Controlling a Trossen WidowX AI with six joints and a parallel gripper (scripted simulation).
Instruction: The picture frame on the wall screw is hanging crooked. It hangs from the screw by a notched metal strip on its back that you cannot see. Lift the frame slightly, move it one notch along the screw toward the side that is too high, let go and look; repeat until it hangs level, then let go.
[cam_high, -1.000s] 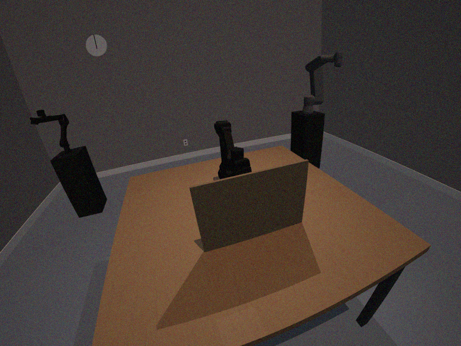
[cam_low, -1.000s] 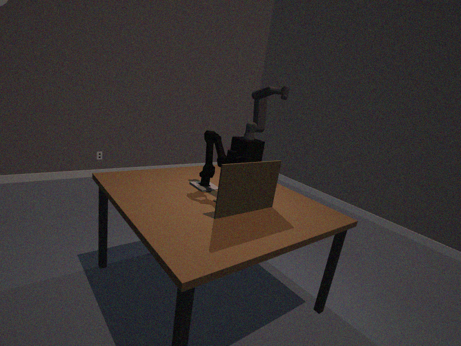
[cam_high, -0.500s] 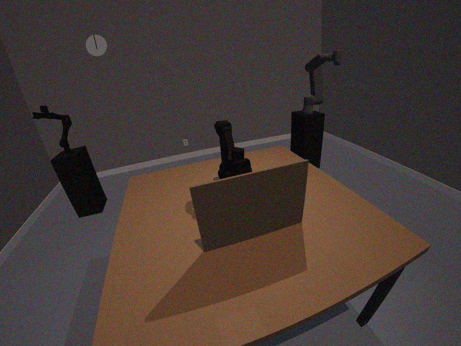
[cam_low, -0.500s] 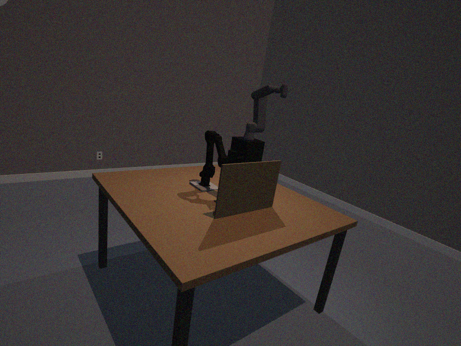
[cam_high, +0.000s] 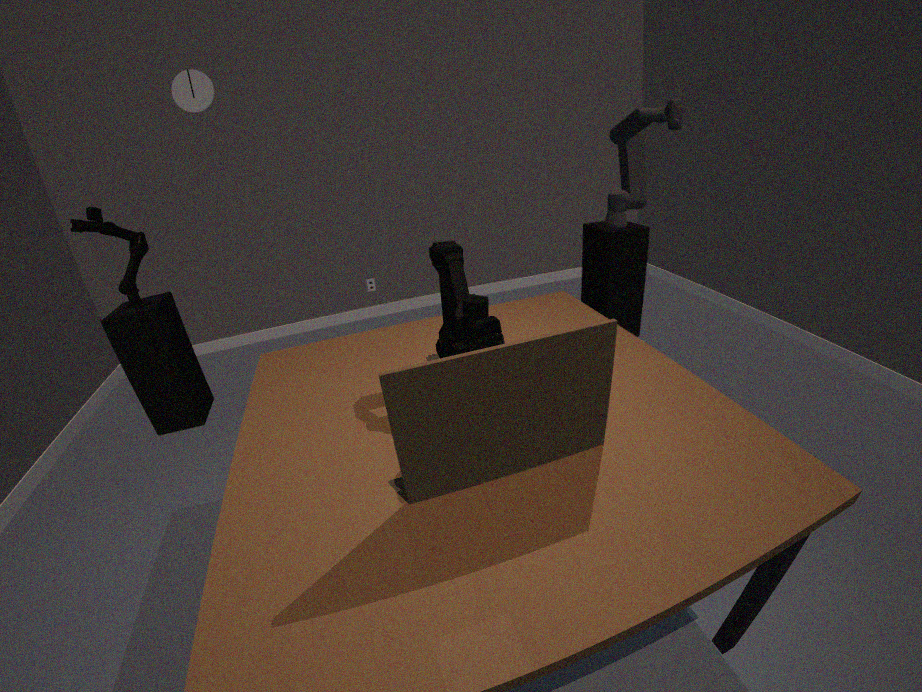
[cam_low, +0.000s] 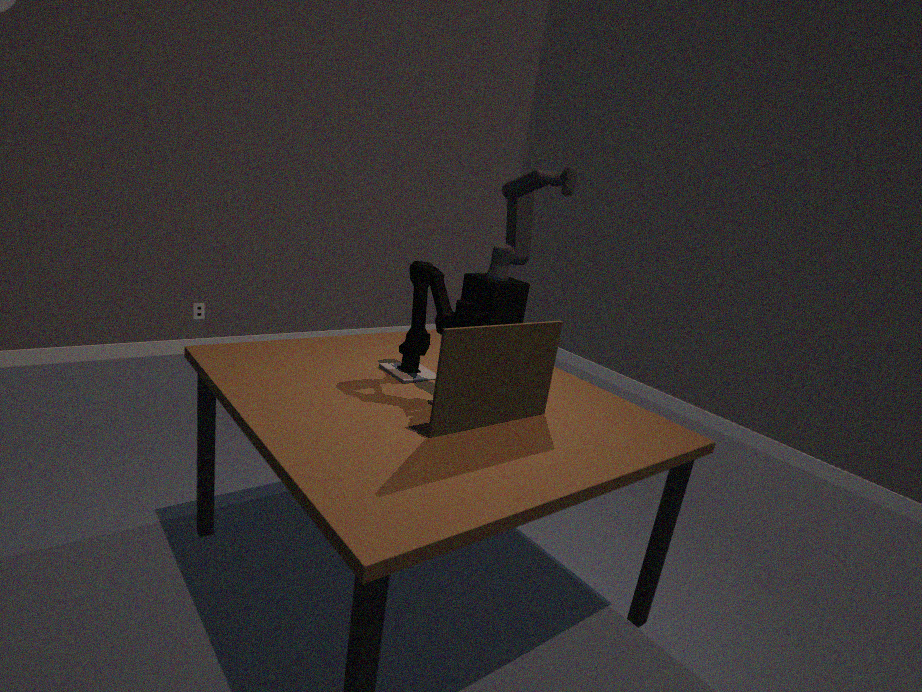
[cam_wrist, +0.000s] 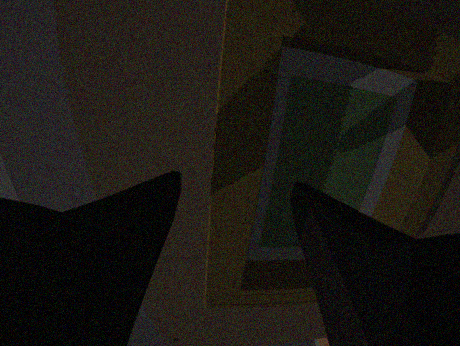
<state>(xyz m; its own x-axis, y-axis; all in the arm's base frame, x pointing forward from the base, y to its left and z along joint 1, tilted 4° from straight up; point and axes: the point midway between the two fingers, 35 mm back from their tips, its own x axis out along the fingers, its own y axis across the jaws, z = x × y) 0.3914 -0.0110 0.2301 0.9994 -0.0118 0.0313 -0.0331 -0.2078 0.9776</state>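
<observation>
The picture frame shows in the wrist view, with a yellow-brown wooden border, a grey mat and a green picture. Dark shadows fall across it. Its long left edge runs almost upright, leaning slightly right at the top. From this view I cannot tell how level it hangs. My gripper is open. One dark finger shows left of that edge, the other overlaps the picture. The edge shows in the gap, with nothing gripped. Whether the fingertips touch the frame is unclear. The upright panel hides frame and gripper in the top and exterior views. The screw is not visible.
The panel stands upright on the wooden table. My arm rises behind it. Two other arms stand on black pedestals beyond the table.
</observation>
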